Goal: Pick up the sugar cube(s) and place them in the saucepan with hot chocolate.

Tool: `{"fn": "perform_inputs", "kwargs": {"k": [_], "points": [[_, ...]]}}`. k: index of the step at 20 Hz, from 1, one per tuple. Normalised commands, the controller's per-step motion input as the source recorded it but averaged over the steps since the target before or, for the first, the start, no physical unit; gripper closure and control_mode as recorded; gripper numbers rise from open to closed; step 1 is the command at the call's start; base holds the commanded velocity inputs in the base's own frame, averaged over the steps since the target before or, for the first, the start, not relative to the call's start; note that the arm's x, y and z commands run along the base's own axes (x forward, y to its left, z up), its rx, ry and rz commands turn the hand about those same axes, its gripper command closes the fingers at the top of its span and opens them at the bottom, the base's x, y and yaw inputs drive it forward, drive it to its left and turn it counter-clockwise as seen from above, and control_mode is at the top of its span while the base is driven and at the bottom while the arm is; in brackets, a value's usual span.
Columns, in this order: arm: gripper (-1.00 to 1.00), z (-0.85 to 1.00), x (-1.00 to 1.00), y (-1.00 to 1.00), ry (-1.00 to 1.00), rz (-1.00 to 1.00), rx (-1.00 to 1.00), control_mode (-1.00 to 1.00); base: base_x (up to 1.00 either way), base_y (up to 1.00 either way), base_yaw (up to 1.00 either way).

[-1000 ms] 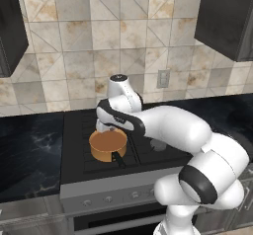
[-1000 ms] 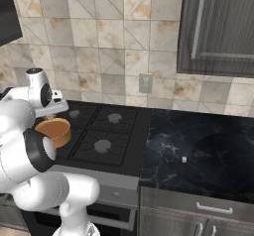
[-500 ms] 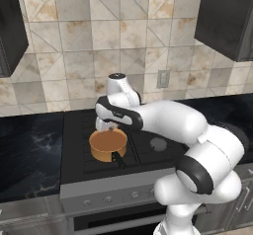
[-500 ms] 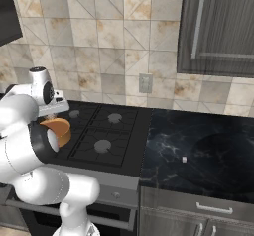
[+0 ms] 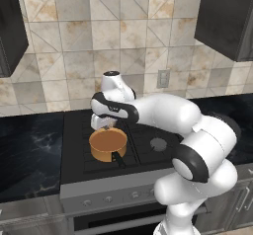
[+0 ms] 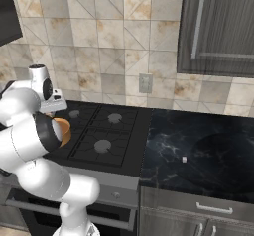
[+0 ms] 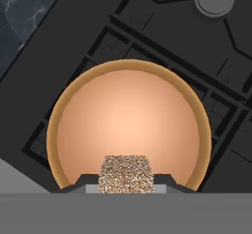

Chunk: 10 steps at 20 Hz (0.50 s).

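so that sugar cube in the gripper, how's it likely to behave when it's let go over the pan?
The sugar cube has a grainy surface, so it probably holds without slipping but could crumble if squeezed hard. Small and blocky, it looks light and unlikely to roll. It sits directly above the pan, so it should drop straight in.

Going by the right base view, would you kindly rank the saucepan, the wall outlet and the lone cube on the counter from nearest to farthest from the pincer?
1. Saucepan, directly below the pincer, on the stove's left.
2. Wall outlet, on the tiled backsplash, right of the stove.
3. Cube on the counter, far right on the dark marble.
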Motion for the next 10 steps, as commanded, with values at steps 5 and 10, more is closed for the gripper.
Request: {"fn": "perform_inputs", "kwargs": {"k": [5, 10], "points": [[1.00, -0.13, 0.00, 0.00, -0.01, 0.00, 0.00, -1.00, 0.00, 0.00, 0.00], [1.00, -0.22, 0.00, 0.00, -0.02, 0.00, 0.00, -1.00, 0.00, 0.00, 0.00]]}}
